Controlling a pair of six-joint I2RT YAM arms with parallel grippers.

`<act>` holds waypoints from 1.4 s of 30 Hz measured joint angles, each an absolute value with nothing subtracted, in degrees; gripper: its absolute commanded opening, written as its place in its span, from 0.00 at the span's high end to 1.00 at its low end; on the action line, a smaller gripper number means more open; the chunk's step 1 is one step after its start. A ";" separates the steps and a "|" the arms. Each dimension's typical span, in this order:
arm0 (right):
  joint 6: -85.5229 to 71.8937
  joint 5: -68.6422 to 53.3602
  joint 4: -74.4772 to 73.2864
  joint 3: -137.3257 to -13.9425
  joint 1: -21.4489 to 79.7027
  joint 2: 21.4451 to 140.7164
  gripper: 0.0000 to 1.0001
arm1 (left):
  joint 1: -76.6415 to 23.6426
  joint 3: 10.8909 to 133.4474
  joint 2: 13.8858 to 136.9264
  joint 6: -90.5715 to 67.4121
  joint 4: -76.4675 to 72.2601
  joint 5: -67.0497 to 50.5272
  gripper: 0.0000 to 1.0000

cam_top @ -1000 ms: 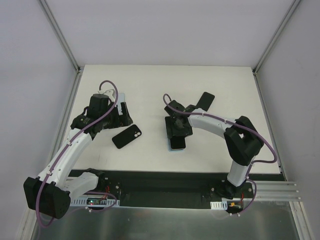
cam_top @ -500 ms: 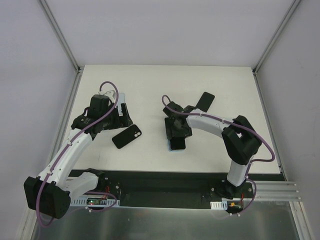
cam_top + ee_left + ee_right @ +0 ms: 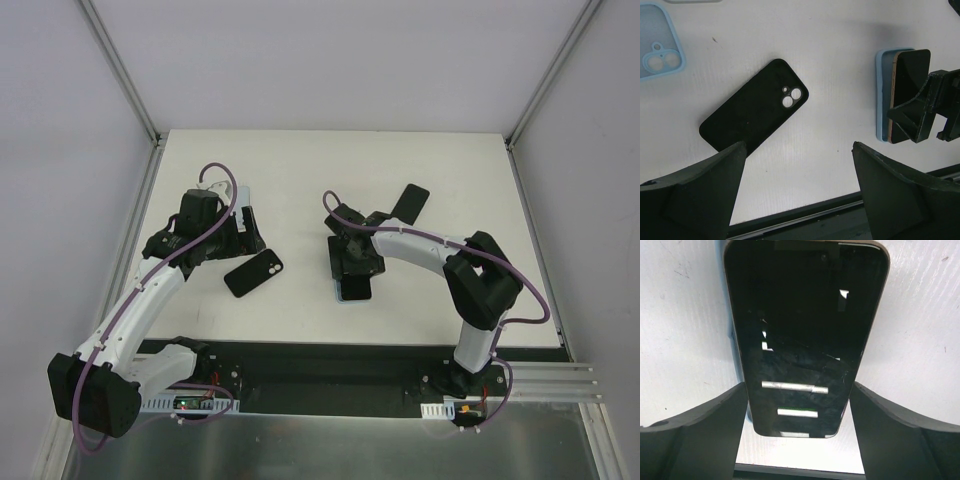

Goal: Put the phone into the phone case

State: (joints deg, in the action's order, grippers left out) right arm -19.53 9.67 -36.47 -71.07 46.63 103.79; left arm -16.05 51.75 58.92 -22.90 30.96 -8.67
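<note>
A phone [image 3: 800, 325] with a black screen lies tilted on a light blue phone case [image 3: 881, 95] in the middle of the table. It also shows in the top view [image 3: 353, 289]. My right gripper [image 3: 799, 387] is opening at the phone's two long sides; in the top view the right gripper [image 3: 355, 262] is right above it. A thin strip of the blue case [image 3: 733, 337] shows beside the phone. My left gripper [image 3: 798, 145] is open and empty, hovering left of a black phone case [image 3: 754, 112]; in the top view the left gripper [image 3: 243, 232] is up and left of this case [image 3: 253, 272].
A second light blue case [image 3: 657, 50] lies beneath the left arm. Another black flat case or phone [image 3: 410, 203] lies behind the right gripper. The table's near edge [image 3: 805, 220] runs just below the left fingers.
My right gripper has shifted slightly left with the phone over the blue case. The left arm has barely moved.
</note>
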 measured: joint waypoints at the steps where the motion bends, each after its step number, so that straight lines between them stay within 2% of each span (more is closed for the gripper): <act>1: -19.51 9.67 -36.45 -71.07 46.63 103.79 0.17 | -16.05 51.75 58.92 -22.90 30.96 -8.67 0.14; 8: -19.51 9.65 -36.49 -71.75 46.63 103.79 0.16 | -16.05 51.75 58.92 -22.92 30.96 -8.69 0.13; 19: -19.49 8.58 -36.23 -72.12 46.63 103.79 0.23 | -16.05 51.57 59.92 -23.51 30.98 -9.93 0.15; 23: -19.44 8.19 -36.25 -72.12 46.50 103.72 0.24 | -16.05 51.03 59.92 -24.56 30.55 -11.64 0.21; 26: -19.40 7.53 -36.18 -71.99 45.95 102.74 0.26 | -16.14 49.58 59.92 -26.00 29.78 -13.52 0.30; 27: -19.29 7.07 -36.10 -71.77 45.71 101.86 0.28 | -16.27 49.21 59.92 -26.46 29.54 -13.91 0.34; 29: -18.98 6.61 -35.62 -70.87 45.12 99.61 0.33 | -17.08 48.45 60.05 -27.35 28.71 -14.72 0.35; 30: -18.74 6.44 -35.51 -70.24 44.75 98.19 0.37 | -17.80 48.14 60.18 -27.81 28.23 -15.00 0.35; 34: -17.19 5.67 -34.87 -66.54 42.41 93.10 0.43 | -21.15 47.97 62.17 -29.50 26.30 -15.00 0.32; 39: -15.18 2.66 -33.01 -60.97 38.22 90.89 0.57 | -23.00 48.45 66.61 -31.07 23.53 -15.33 0.33; 42: -13.72 -0.80 -32.12 -58.72 35.68 90.89 0.59 | -24.01 49.06 69.89 -32.12 21.96 -16.19 0.33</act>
State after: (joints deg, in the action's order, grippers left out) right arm -13.72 -0.80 -32.12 -58.72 35.68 90.89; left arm -24.01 49.06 69.89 -32.12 21.96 -16.19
